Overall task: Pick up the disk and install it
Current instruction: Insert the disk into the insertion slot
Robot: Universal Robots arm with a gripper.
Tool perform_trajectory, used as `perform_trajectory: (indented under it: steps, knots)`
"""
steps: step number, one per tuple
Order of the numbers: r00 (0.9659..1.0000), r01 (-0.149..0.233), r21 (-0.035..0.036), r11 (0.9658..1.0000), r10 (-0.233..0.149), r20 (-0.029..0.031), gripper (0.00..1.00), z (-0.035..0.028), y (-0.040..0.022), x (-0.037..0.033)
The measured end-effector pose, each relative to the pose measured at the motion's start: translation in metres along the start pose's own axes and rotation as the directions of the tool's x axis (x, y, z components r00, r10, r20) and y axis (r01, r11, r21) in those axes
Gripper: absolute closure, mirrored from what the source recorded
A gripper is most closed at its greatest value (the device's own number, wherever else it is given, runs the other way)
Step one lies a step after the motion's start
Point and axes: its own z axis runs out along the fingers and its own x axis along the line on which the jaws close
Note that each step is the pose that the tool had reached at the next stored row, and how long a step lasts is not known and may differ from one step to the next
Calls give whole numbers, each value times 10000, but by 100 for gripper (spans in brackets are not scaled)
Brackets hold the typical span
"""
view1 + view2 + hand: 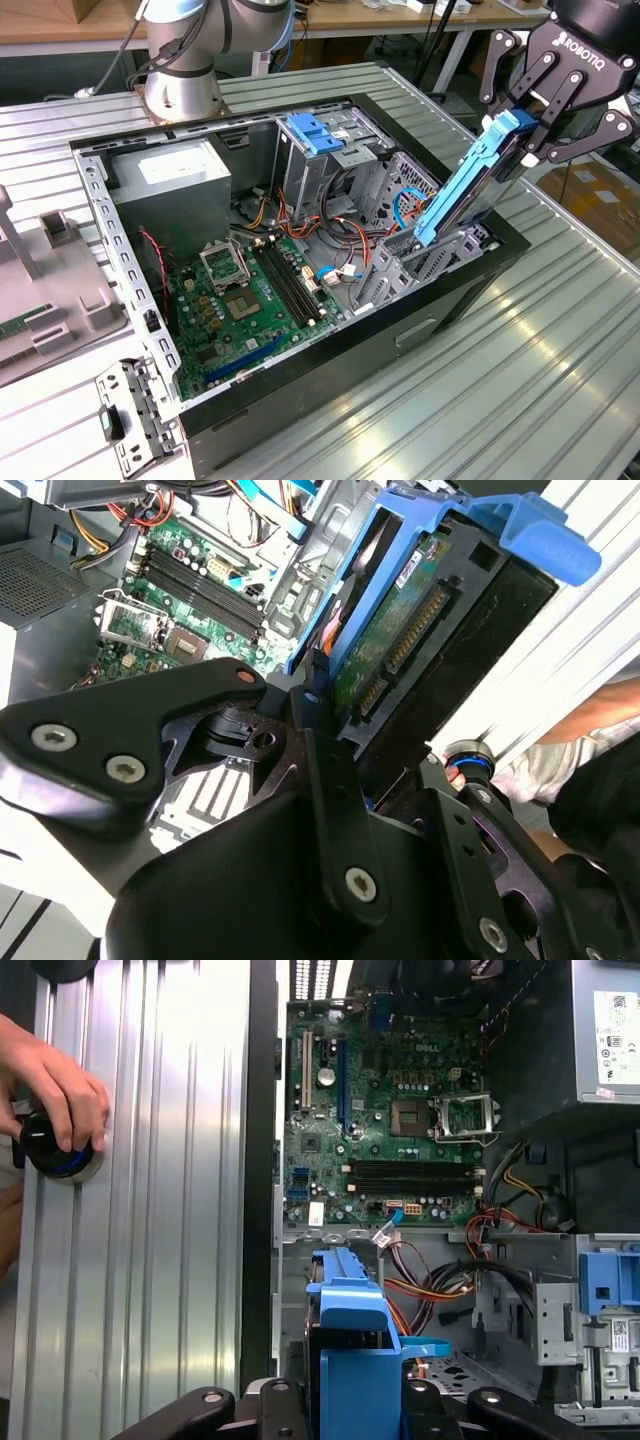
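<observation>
Exterior view, case: An open black computer case (330, 372) lay on its side on the ribbed metal surface (520, 380), with the arm (185, 60) mounted behind it.
Exterior view, contents: The case held a grey power supply (170, 190) at the exterior view's left, a green motherboard (240, 300) below it, a tangle of cables (340, 255) in the middle and a light-blue bracket (315, 132) on the rear cage.
Exterior view, disk: The pincer (525, 130) was clamped on the upper end of the disk (460, 195). The disk hung steeply tilted over the case's corner at the exterior view's right. Its lower end was at the grey drive bay (430, 265); whether it touched could not be told.
Exterior view, look: A blue side rail ran the length of the disk's dark body.
Second wrist view, grip: The black pincer (385, 745) squeezed the disk (420, 630) between its fingers (312, 705).
Second wrist view, look: The disk showed a green circuit board with a row of connector contacts, framed by blue plastic.
Second wrist view, contents: The motherboard (190, 590) lay inside the case beyond the disk.
First wrist view, case: The case's black wall (262, 1160) enclosed the motherboard (390, 1130), the power supply (600, 1030) and the bracket (608, 1282).
First wrist view, disk: The disk (350, 1350) stood edge-on in the pincer (345, 1405), blue rail uppermost, over the case's interior.
First wrist view, bystander: A person's hand (55, 1085) gripped a black-and-blue knob (55, 1150) on the surface (150, 1260) outside the case.
</observation>
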Motion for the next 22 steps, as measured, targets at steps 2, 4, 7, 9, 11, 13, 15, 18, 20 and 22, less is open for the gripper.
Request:
perform_trajectory:
  steps: [2, 4, 7, 9, 11, 13, 15, 18, 20, 22]
  knots:
    - [10000, -1, 0, 10000, 1, 0, 64, 32, 11, -11]
    - [10000, -2, 0, 10000, 2, 0, 64, 55, 11, -32]
    - [10000, -4, 0, 10000, 4, 0, 64, 94, 11, -84]
    - [10000, -10, 0, 10000, 10, 0, 64, 114, 9, -98]
    - [10000, -43, 2, 10000, 43, 4, 64, 142, 7, -108]
    - [9999, -127, 6, 9999, 127, 11, 64, 168, 8, -120]
    - [9998, -176, 8, 9998, 176, 15, 64, 187, 9, -135]
    - [9998, -185, 9, 9998, 185, 18, 64, 215, 6, -147]
    - [9998, -187, 9, 9998, 187, 19, 64, 239, 5, -150]
    - [9998, -187, 9, 9998, 187, 17, 64, 259, 3, -150]
